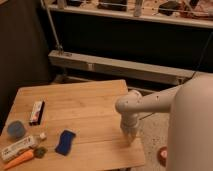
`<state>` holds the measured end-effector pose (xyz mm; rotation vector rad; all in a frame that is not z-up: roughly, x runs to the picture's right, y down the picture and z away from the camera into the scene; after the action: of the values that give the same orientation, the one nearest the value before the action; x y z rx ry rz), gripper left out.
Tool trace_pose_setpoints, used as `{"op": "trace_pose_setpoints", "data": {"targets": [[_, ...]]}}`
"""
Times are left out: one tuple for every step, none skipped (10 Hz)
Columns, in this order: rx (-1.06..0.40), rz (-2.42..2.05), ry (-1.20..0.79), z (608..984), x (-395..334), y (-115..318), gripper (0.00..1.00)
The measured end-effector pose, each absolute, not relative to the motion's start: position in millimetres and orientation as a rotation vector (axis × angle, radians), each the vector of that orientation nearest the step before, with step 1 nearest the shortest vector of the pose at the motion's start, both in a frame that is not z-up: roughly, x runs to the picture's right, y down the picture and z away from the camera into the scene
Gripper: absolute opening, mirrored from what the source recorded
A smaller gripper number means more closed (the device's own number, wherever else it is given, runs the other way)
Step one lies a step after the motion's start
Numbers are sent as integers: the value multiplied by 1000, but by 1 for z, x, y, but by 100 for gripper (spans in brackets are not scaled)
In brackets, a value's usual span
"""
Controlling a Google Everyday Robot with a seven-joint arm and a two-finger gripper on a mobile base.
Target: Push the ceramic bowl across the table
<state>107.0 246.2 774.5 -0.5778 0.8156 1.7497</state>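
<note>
- Light plank table (80, 107) before a dark wall and metal rail.
- End effector (130, 136) over the table's right edge; finger spread unclear.
- Ceramic bowl (162, 155) on speckled floor (150, 135).

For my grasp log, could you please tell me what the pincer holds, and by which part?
Nothing visibly: the pincer hangs over the table near its right edge; the bowl lies off the table, apart.

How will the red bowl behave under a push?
The ceramic bowl, past the table at its right edge, looks glazed: it probably slides easily and is likely brittle. It is round, so it may roll if tipped. The hand hangs over the table's right front corner.
</note>
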Motion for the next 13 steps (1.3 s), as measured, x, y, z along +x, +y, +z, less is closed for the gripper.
{"op": "trace_pose_setpoints", "data": {"targets": [[-609, 1763, 741, 772, 93, 230, 11], [-631, 1762, 665, 768, 80, 212, 22], [-649, 1754, 599, 762, 71, 197, 31], [-674, 1756, 518, 756, 62, 180, 41], [-695, 1759, 458, 752, 57, 169, 49], [-732, 1752, 374, 746, 54, 153, 63], [-754, 1741, 336, 743, 55, 147, 72], [-793, 1715, 304, 744, 60, 143, 79], [-829, 1687, 282, 745, 63, 141, 80], [-873, 1645, 260, 749, 66, 138, 80], [-896, 1618, 252, 751, 66, 137, 80], [-922, 1589, 235, 754, 67, 135, 80], [-926, 1585, 233, 754, 67, 134, 80]]}}
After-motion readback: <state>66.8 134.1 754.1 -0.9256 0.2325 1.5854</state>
